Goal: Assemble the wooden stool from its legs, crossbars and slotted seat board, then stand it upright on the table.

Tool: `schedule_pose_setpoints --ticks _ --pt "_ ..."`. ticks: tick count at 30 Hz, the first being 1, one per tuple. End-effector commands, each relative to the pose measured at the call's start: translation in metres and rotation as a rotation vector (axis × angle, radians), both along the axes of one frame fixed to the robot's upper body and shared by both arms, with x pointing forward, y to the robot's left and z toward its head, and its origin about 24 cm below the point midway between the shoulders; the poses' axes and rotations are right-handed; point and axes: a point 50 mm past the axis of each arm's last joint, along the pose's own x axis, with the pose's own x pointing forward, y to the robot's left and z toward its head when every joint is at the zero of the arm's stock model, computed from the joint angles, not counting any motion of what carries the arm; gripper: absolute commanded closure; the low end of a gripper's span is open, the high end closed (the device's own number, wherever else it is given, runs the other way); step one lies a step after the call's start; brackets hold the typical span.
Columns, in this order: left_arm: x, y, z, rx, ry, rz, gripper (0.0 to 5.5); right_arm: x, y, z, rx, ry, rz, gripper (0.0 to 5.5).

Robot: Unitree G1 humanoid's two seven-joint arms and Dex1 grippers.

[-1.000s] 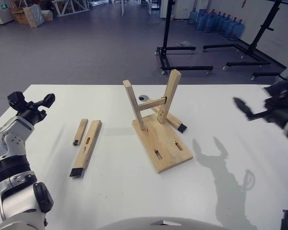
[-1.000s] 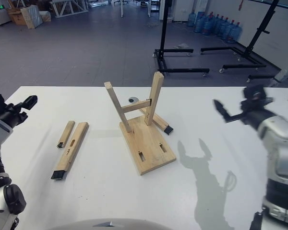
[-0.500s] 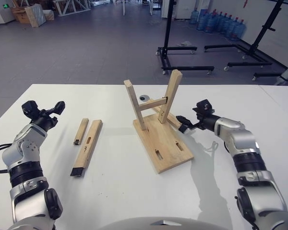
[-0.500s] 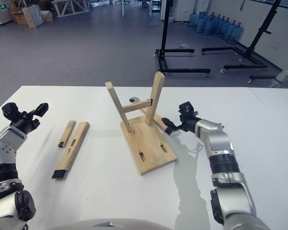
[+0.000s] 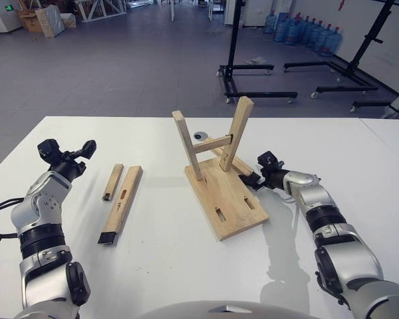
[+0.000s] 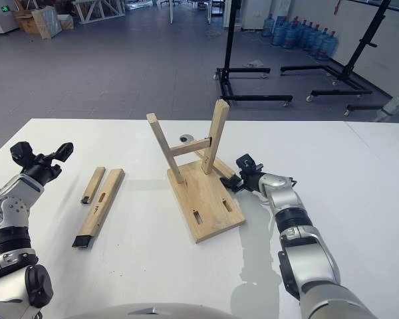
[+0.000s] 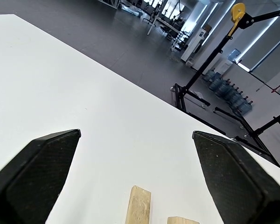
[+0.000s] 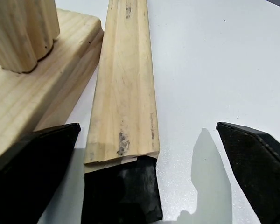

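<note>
A white counter (image 5: 153, 266) fills the near half. Beyond it a grey tiled floor (image 5: 120, 60) runs far back, glossy with overhead light. Black wheeled stands (image 5: 253, 66) sit at 1 o'clock, blue water jugs (image 5: 306, 33) behind them. Cardboard boxes (image 5: 43, 20) lie at 11 o'clock.

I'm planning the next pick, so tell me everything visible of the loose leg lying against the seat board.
The loose leg is a pale wooden bar with dark scuffs and a black cap on the end nearest the robot. It lies flat on the white table, close alongside the edge of the seat board. The right end effector is open, a finger either side of the capped end, not closed on it.
</note>
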Motion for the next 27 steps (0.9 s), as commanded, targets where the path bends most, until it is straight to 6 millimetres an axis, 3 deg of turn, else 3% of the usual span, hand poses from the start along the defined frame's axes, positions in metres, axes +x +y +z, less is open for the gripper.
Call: schedule_pose_setpoints --ticks 1,5,10,21,25,27 --pt "0.000 -0.003 -0.004 0.002 0.008 -0.005 1.11 -0.002 0.009 -0.006 0.018 0.018 0.024 0.10" --pt "-0.001 -0.003 -0.006 0.001 0.011 -0.005 1.09 -0.005 0.000 -0.015 0.053 0.047 -0.048 0.38" --pt "0.000 -0.006 -0.007 0.003 0.012 -0.013 1.09 -0.012 -0.008 -0.026 0.068 0.062 -0.110 1.22" --pt "0.003 -0.007 -0.006 0.007 0.011 -0.021 1.09 -0.027 -0.005 -0.035 0.118 0.033 -0.081 3.45" --pt "0.005 -0.008 -0.005 0.011 0.010 -0.026 1.09 -0.028 -0.015 -0.036 0.057 -0.023 -0.163 3.48" --pt "0.007 -0.008 -0.004 0.017 0.007 -0.031 1.09 -0.026 -0.024 -0.029 -0.058 -0.111 -0.191 3.48"
